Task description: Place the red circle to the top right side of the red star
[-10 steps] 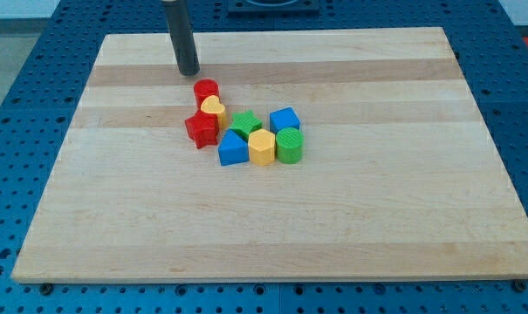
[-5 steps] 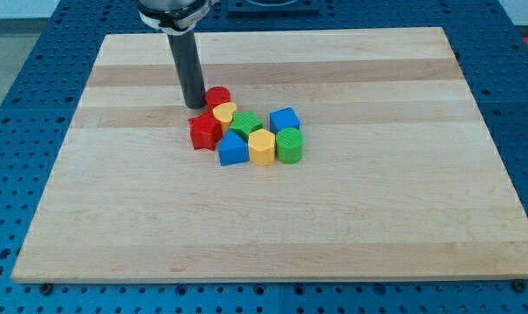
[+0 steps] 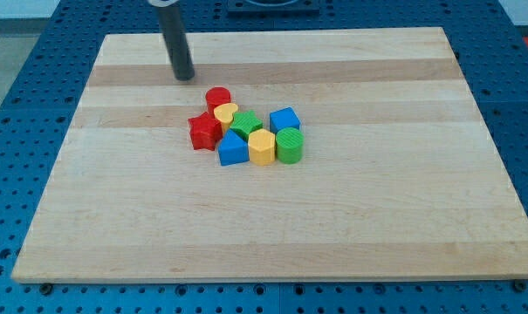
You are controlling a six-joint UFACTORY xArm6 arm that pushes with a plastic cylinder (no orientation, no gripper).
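The red circle (image 3: 217,97) stands at the top of the block cluster, just up and right of the red star (image 3: 203,131). A yellow heart-shaped block (image 3: 225,113) sits between them, touching both. My tip (image 3: 185,76) is on the board up and left of the red circle, a short gap away from it and touching no block.
The cluster also holds a green star (image 3: 245,123), a blue cube (image 3: 284,119), a green cylinder (image 3: 289,145), a yellow hexagonal block (image 3: 262,147) and a blue triangular block (image 3: 232,149). The wooden board (image 3: 403,218) lies on a blue perforated table.
My tip came down beside the red circle and pushed it and the yellow heart a little to the right, then drew back up and left. The red star was nudged slightly to the right too.
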